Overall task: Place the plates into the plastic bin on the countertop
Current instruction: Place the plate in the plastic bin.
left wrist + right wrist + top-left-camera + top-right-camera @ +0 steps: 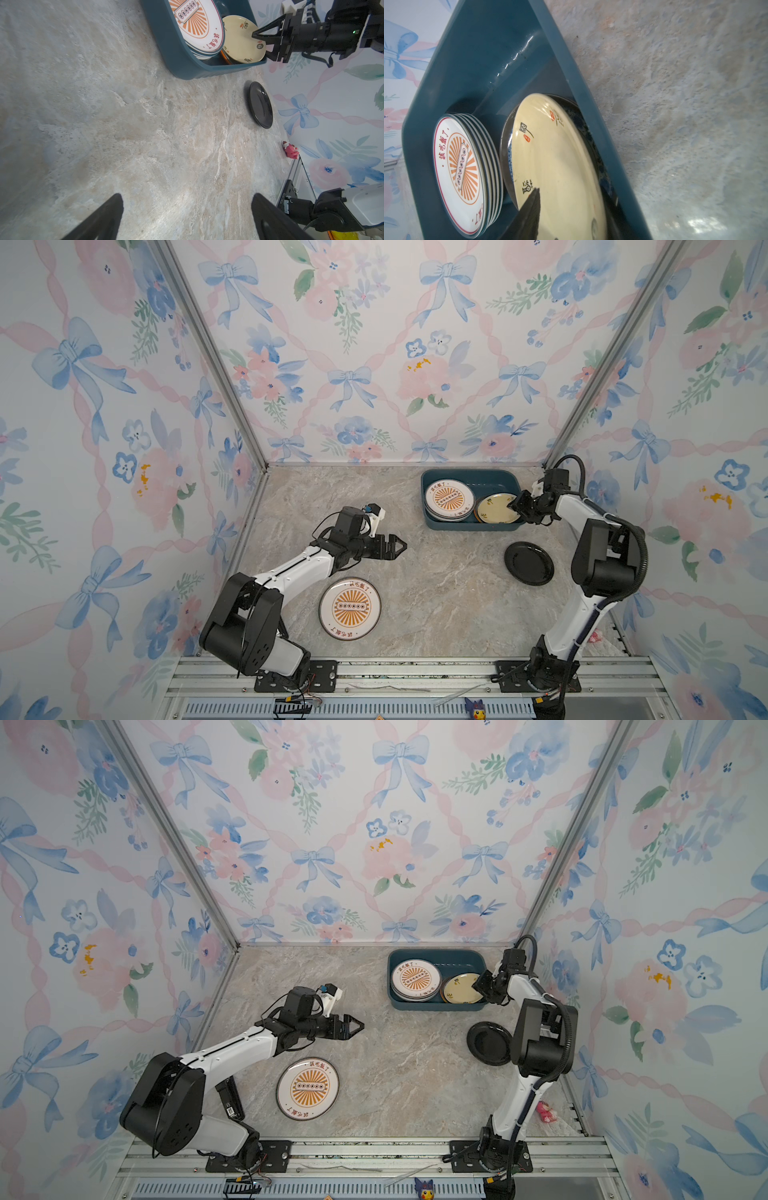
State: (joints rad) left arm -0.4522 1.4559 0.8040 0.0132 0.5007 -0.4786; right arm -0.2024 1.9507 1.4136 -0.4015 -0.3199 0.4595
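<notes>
The right claw [259,45], jaws parted around the rim of the yellow plate [496,508] atop others in the bin [469,477], could drag it out on retreat, while the left claw [402,546] hangs open above the desk [436,593], sunburst plate [350,608] and black plate [528,563] unbinned.

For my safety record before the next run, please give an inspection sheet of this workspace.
Surface: counter, no spill seen.
Job's things: bin holds a sunburst stack and a yellow plate; a sunburst plate and a black plate lie outside.
Clutter: pink toy beside the right arm; blue figure at front edge.
Grippers: left gripper open, empty; right gripper open astride the yellow plate's rim.
Cables: black hose along that arm, off the plates.
Surroundings: floral walls, aluminium rails.
</notes>
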